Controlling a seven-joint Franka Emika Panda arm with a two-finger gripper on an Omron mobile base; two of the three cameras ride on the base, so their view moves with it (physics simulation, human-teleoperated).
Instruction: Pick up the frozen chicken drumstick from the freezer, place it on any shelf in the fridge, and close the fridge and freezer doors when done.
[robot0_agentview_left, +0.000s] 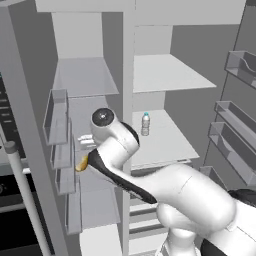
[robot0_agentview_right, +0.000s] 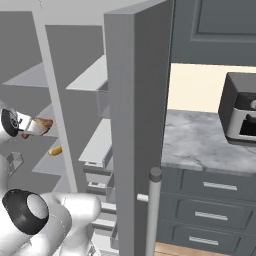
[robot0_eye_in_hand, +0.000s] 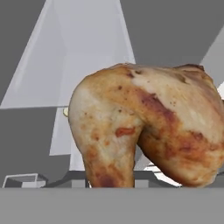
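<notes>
– Gripper (robot0_agentview_right: 31, 126) first: closed or wide apart?
– Closed tight on one brown roasted chicken drumstick (robot0_eye_in_hand: 144, 131). Looks very big and close in the hand view, with the fat end up.

– And where, that drumstick?
– Up in the air at the left side of the tall grey fridge (robot0_agentview_left: 128, 75). Not lying on any shelf. Held out in front of the white robot arm (robot0_agentview_left: 150, 180).

– Anything else on that left side?
– Yes, one small yellow-orange thing (robot0_agentview_right: 55, 150), lower down, apart from the drumstick. Too small to tell what.

– And on the right side of the fridge?
– Two flat white shelves (robot0_agentview_left: 170, 72), one above the other. On the lower one, one little clear water bottle (robot0_agentview_left: 145, 124), standing up straight, all alone.

– How many doors?
– Two, both wide open. One left door with grey trays (robot0_agentview_left: 57, 125), one right door with grey trays (robot0_agentview_left: 235, 120). Three trays counted on the right door; hard to count on the left.

– Anything beside the fridge?
– One grey marble counter (robot0_agentview_right: 200, 145) in the right base view, with one dark and silver oven box (robot0_agentview_right: 240, 112) on top. Under it, three dark drawers (robot0_agentview_right: 220, 186), each with one silver handle. Also one long silver door handle (robot0_agentview_right: 154, 210), standing straight up.
</notes>
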